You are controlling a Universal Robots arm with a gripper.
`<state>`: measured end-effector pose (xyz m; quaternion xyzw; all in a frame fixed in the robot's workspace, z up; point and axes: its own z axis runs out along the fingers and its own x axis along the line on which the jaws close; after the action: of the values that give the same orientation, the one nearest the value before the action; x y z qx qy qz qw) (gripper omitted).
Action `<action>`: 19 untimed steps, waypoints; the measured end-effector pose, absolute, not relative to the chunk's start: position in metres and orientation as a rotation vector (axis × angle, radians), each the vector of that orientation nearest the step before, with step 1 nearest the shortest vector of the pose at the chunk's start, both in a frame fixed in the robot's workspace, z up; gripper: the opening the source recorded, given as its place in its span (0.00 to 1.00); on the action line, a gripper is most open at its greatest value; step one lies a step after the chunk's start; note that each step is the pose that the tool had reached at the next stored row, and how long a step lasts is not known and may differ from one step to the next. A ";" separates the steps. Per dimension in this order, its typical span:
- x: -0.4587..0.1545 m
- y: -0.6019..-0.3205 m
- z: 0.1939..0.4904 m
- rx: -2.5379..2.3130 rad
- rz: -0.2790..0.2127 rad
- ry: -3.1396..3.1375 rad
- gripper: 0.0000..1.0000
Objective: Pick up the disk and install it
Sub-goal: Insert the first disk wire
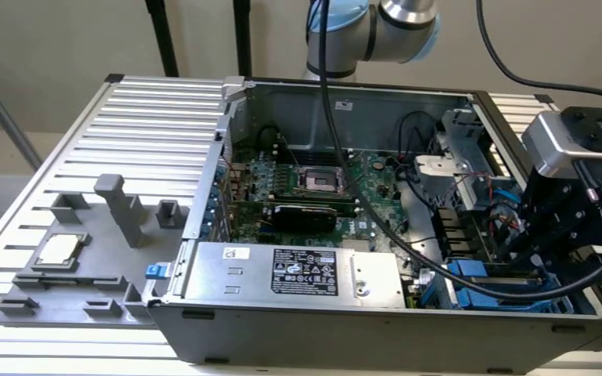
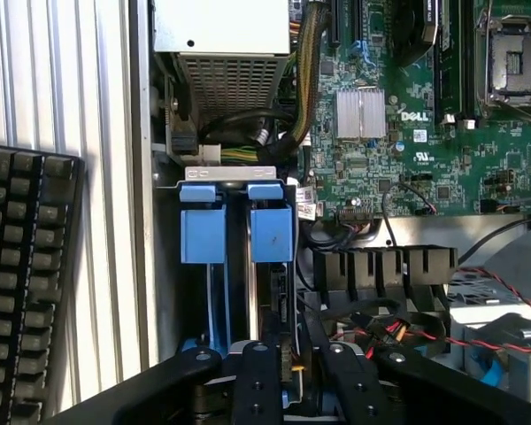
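Observation:
The disk [image 2: 271, 232] stands on edge in the drive bay of the open computer case [image 1: 385, 333], with its blue carrier tab facing the wrist camera and its dark body running back between my fingers. My gripper [image 2: 299, 359] sits low over the bay. One black finger [image 2: 257, 381] is on each side of the disk's near end, not closed against it. In the exterior view the gripper [image 1: 526, 262] hangs at the case's right end, above the blue carriers [image 1: 484, 283].
A second blue carrier [image 2: 202, 226] fills the slot beside the disk. Red and black cables [image 2: 407, 328] crowd the bay's other side. The power supply [image 1: 291, 274] and motherboard [image 1: 312, 184] lie inside the case. A keyboard [image 2: 22, 283] lies outside it, and a grey tray holds a chip [image 1: 59, 251].

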<state>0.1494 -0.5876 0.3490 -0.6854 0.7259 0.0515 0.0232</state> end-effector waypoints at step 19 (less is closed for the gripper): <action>0.117 -0.587 0.355 -2.121 0.159 2.248 0.25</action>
<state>0.1175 -0.5873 0.3545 -0.6853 0.7261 0.0513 0.0234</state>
